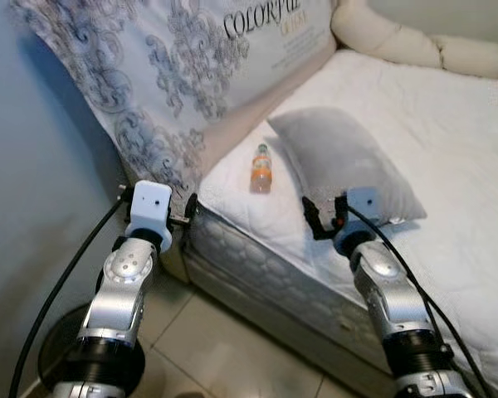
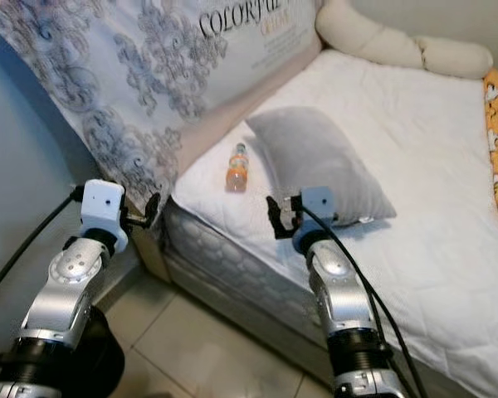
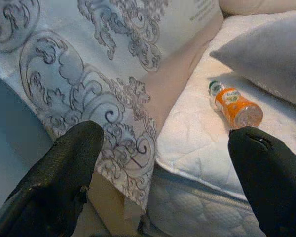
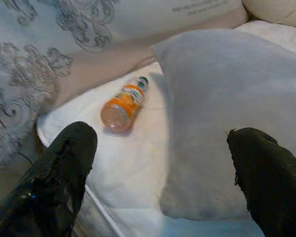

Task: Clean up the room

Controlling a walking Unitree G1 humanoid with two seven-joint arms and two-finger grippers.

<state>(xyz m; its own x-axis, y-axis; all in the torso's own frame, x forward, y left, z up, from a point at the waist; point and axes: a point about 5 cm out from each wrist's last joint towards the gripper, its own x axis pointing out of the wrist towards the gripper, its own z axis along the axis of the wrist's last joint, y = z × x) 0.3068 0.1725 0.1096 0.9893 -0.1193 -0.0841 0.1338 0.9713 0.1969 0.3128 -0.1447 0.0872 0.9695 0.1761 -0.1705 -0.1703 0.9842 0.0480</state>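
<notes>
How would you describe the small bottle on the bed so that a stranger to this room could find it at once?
Start at the white mattress and go to its corner nearest the big patterned cushion. There, just beside the grey pillow, the bottle lies on its side. It is the only orange thing there, small, with a dark cap.

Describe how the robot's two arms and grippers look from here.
Both arms are silver metal with black collars lower down. The left gripper and right gripper each have two long black fingers behind a boxy wrist camera, white on the left and light blue on the right. A black cable runs along each arm. The right wrist shows a small red detail.
</notes>
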